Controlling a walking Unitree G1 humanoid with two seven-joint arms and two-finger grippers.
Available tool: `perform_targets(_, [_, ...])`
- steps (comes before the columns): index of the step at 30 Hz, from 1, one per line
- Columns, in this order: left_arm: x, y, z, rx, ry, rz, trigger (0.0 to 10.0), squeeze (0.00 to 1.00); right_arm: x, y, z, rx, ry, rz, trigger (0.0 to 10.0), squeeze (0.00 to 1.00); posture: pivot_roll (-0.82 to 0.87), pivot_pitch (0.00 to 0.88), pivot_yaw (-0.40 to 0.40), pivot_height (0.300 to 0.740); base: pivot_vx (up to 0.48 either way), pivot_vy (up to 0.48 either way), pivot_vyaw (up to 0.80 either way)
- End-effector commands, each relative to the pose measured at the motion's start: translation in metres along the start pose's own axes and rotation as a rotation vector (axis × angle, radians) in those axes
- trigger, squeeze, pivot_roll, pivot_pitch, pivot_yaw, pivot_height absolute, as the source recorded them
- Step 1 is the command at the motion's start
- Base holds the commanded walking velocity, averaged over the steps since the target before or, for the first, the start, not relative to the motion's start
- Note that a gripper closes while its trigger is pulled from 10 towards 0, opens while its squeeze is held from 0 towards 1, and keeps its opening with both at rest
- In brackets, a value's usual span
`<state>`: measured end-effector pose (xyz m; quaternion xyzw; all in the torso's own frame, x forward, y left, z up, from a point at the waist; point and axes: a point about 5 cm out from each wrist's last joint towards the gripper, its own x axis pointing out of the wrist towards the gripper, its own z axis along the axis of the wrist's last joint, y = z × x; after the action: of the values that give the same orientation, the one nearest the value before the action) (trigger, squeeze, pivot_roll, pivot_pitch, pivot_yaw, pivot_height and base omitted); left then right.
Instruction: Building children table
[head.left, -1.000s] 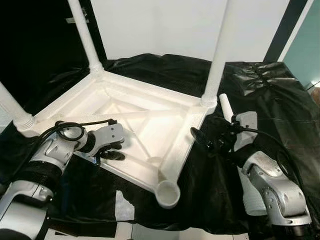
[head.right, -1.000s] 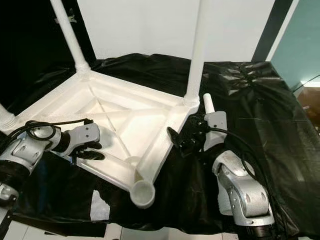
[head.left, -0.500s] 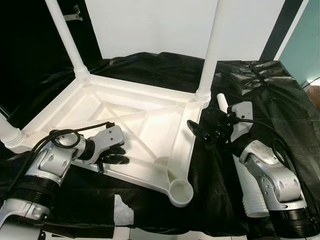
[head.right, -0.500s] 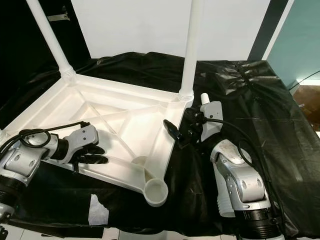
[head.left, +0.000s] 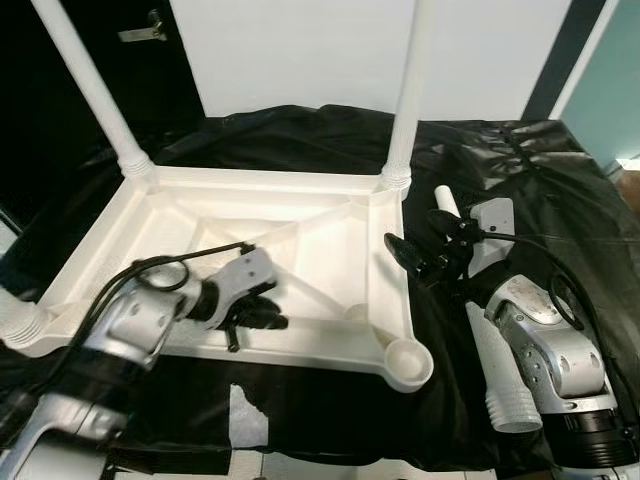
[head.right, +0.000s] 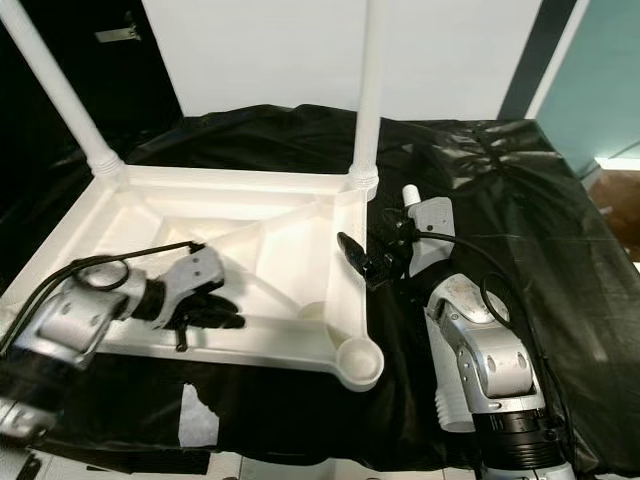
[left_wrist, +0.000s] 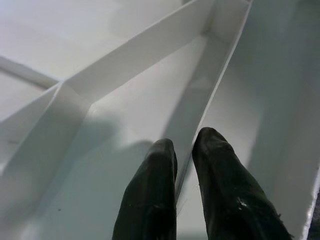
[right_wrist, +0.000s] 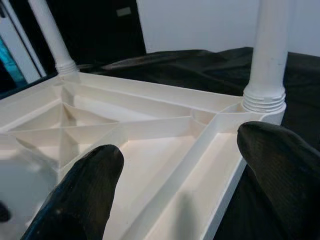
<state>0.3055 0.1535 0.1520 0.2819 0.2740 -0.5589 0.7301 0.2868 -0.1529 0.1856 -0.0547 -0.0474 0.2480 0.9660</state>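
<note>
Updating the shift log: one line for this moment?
left end effector: shut on white plastic tabletop rib | right end effector: open | empty corner socket

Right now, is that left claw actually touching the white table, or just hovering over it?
Touching. In the left wrist view the left gripper has its two black fingers pinched on a thin white rib of the upturned table.

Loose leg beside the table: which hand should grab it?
Right. The right hand is open beside the loose leg; the left hand is clamped on a table rib.
</note>
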Motion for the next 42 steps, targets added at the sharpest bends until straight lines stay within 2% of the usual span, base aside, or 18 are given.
perform_targets(1, [-0.002,0.011,-0.016,-0.031,0.093,0.18,10.0,0.0,-0.002,0.0,0.001,-0.012,-0.006,-0.009,10.0,0.0,-0.02,0.039,0.029,0.74,0.0,0.0,0.0])
perform_targets(5, [-0.003,0.012,-0.025,-0.04,0.185,0.272,10.0,0.0,-0.005,-0.005,0.003,-0.021,-0.014,-0.043,10.0,0.0,-0.02,0.047,0.041,0.74,0.0,0.0,0.0])
perform_targets(6, [-0.004,0.011,-0.028,-0.072,0.192,0.316,0.0,0.0,-0.006,-0.006,0.004,-0.02,-0.018,-0.061,10.0,0.0,-0.02,0.051,0.043,0.74,0.0,0.0,0.0])
perform_targets(13, [-0.011,0.012,-0.032,-0.122,0.2,0.397,0.0,0.0,-0.006,-0.006,0.006,-0.014,-0.027,-0.079,10.0,0.0,-0.01,0.058,0.039,0.74,0.0,0.0,0.0])
perform_targets(15, [-0.019,0.014,-0.034,-0.165,0.184,0.49,0.0,0.0,-0.006,-0.007,0.006,-0.007,-0.028,-0.086,10.0,0.0,-0.01,0.061,0.031,0.74,0.0,0.0,0.0])
perform_targets(19, [-0.024,0.016,-0.035,-0.191,0.18,0.548,0.0,0.0,-0.006,-0.008,0.006,-0.005,-0.028,-0.09,10.0,0.0,-0.01,0.062,0.028,0.74,0.0,0.0,0.0])
perform_targets(22, [-0.032,0.019,-0.035,-0.251,0.173,0.674,0.0,0.0,-0.004,-0.011,0.007,-0.005,-0.031,-0.101,10.0,0.0,-0.01,0.062,0.023,0.74,0.0,0.0,0.0])
perform_targets(27, [-0.036,0.016,-0.036,-0.31,0.157,0.768,0.0,0.0,-0.003,-0.014,0.008,-0.002,-0.035,-0.117,10.0,0.0,-0.01,0.063,0.02,0.74,0.0,0.0,0.0])
perform_targets(32, [-0.035,0.009,-0.032,-0.345,0.131,0.777,0.0,0.0,-0.004,-0.015,0.008,-0.002,-0.033,-0.13,10.0,0.0,-0.01,0.063,0.017,0.74,0.0,0.0,0.0])
perform_targets(33, [-0.034,0.008,-0.031,-0.336,0.133,0.776,3.4,0.0,-0.004,-0.015,0.008,0.0,-0.031,-0.135,10.0,0.0,-0.01,0.063,0.011,0.74,0.0,0.0,0.0])
perform_targets(35, [-0.032,0.007,-0.03,-0.331,0.128,0.771,3.6,0.0,-0.004,-0.016,0.007,0.001,-0.03,-0.138,10.0,0.0,-0.01,0.061,0.011,0.74,0.0,0.0,0.0])
perform_targets(36, [-0.03,0.006,-0.026,-0.318,0.106,0.737,10.0,0.95,-0.004,-0.016,0.007,0.002,-0.028,-0.14,10.0,0.0,-0.01,0.061,0.01,0.74,0.0,0.0,0.0])
perform_targets(37, [-0.03,0.006,-0.026,-0.318,0.106,0.737,10.0,0.95,-0.004,-0.016,0.007,0.002,-0.028,-0.14,10.0,0.0,-0.01,0.061,0.01,0.74,0.0,0.0,0.0])
perform_targets(38, [-0.028,0.004,-0.023,-0.316,0.085,0.705,10.0,1.0,-0.003,-0.017,0.006,0.002,-0.026,-0.141,10.0,0.0,-0.01,0.06,0.011,0.74,0.0,0.0,0.0])
perform_targets(41, [-0.031,0.009,-0.008,-0.277,-0.002,0.658,10.0,1.0,-0.001,-0.017,0.006,-0.005,-0.027,-0.139,10.0,0.0,-0.01,0.058,0.016,0.74,0.0,0.0,0.0])
perform_targets(42, [-0.036,0.011,0.001,-0.256,-0.049,0.639,10.0,0.13,-0.001,-0.017,0.006,-0.008,-0.03,-0.139,10.0,0.0,-0.01,0.058,0.017,0.74,0.0,0.0,0.0])
